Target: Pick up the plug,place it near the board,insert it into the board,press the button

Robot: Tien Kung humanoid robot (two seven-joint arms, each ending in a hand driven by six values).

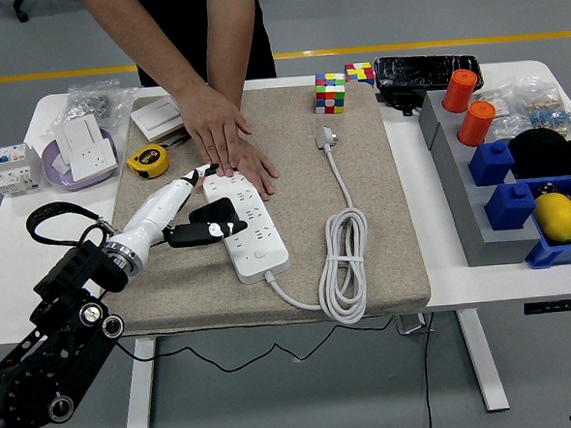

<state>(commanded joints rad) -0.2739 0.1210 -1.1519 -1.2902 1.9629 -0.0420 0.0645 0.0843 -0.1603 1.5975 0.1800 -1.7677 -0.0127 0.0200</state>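
Note:
The black plug (222, 215) sits on the white power strip board (253, 237), which lies on the beige mat (383, 218); its black cable runs off to the left. My left hand (201, 204) reaches in from the lower left and is at the plug's left side. Its fingers are spread, with the thumb (188, 234) below the plug and a finger (205, 170) above it. A person's hands (225, 140) press flat on the far end of the board. My right hand is out of view.
The board's white cord is coiled (345, 261) to the right, and its own plug (326, 135) lies further back. A yellow tape measure (148, 160) is at the mat's left edge, and Rubik's cubes (329, 92) are at the back. A grey rack (458, 179), blue bins and a lemon (557, 216) are on the right.

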